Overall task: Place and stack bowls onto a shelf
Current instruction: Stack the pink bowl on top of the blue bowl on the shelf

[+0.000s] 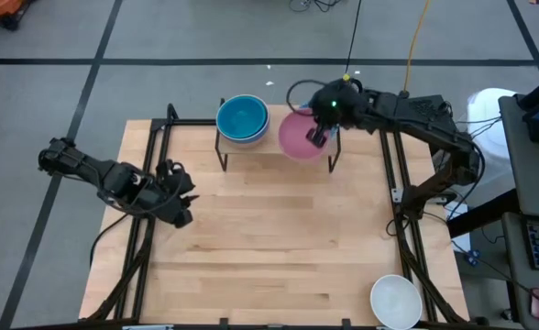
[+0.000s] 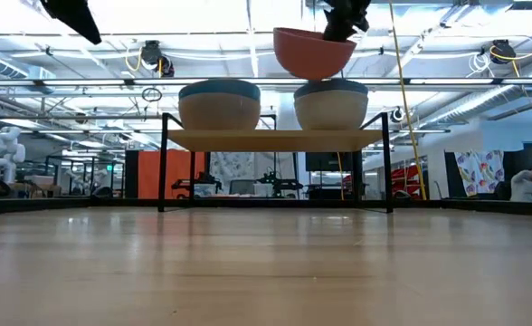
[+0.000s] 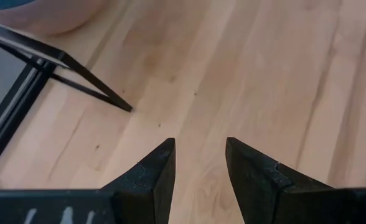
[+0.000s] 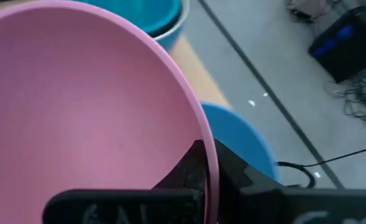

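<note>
Pinched by its rim in the right gripper (image 1: 321, 134), the pink round plastic bowl (image 1: 299, 136) hangs upper-centre just above the right-hand stack on the low light-wood shelf (image 2: 275, 139), so centre it and lower it level before releasing, while the left gripper (image 1: 180, 203) waits partly open and empty at left.

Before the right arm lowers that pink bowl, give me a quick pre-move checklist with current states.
1. Right hand shut on the pink bowl rim: ok.
2. Pink bowl above the shelf's right stack, not yet touching: ok in the low view.
3. Pink bowl level: not ok, it tilts slightly.
4. Pink bowl centred over the stack: cannot tell; the low view shows it offset toward the left stack.
5. Left hand open, raised over the table's left side, away from the shelf: ok.
6. White bowl at the table's near right corner, out of the path: ok.
</note>
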Robot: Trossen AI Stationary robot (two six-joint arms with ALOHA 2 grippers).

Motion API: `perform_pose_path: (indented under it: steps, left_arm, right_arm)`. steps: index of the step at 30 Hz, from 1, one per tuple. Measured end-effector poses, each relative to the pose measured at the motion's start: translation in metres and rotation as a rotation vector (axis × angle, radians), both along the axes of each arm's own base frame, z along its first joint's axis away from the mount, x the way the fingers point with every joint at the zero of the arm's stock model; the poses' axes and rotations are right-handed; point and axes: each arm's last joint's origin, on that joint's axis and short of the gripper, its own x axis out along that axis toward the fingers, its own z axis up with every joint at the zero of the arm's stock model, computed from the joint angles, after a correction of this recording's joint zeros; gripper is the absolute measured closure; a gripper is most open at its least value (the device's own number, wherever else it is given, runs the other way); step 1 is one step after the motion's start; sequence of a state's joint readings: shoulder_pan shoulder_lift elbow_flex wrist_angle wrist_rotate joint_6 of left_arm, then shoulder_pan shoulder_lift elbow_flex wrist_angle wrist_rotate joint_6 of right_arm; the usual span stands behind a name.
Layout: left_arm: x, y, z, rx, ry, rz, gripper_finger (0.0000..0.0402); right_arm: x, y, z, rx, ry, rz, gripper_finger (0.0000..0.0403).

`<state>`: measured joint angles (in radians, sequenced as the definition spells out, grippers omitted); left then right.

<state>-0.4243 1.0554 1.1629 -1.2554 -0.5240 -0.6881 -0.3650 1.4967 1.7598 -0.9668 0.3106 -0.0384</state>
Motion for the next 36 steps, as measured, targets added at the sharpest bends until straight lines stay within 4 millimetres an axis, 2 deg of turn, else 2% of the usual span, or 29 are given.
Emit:
perform_pose_path:
  steps: [9,14,25,36]
  left_arm:
    - [0.006,0.009,0.001,-0.008,-0.029,0.054,0.0254]
    - [0.007,0.013,0.001,-0.007,-0.028,0.079,0.0254]
    - [0.009,0.020,0.001,0.004,-0.020,0.107,0.0254]
    - [0.009,0.024,0.001,0.006,-0.016,0.124,0.0254]
  right_arm:
    - [-0.018,-0.034,0.011,-0.045,-0.008,-0.079,0.0403]
    - [-0.027,-0.045,0.006,0.045,0.005,-0.055,0.0403]
    - [-0.047,-0.066,-0.001,0.117,0.074,-0.059,0.0403]
    - [-0.039,-0.085,-0.019,0.189,0.114,0.058,0.0403]
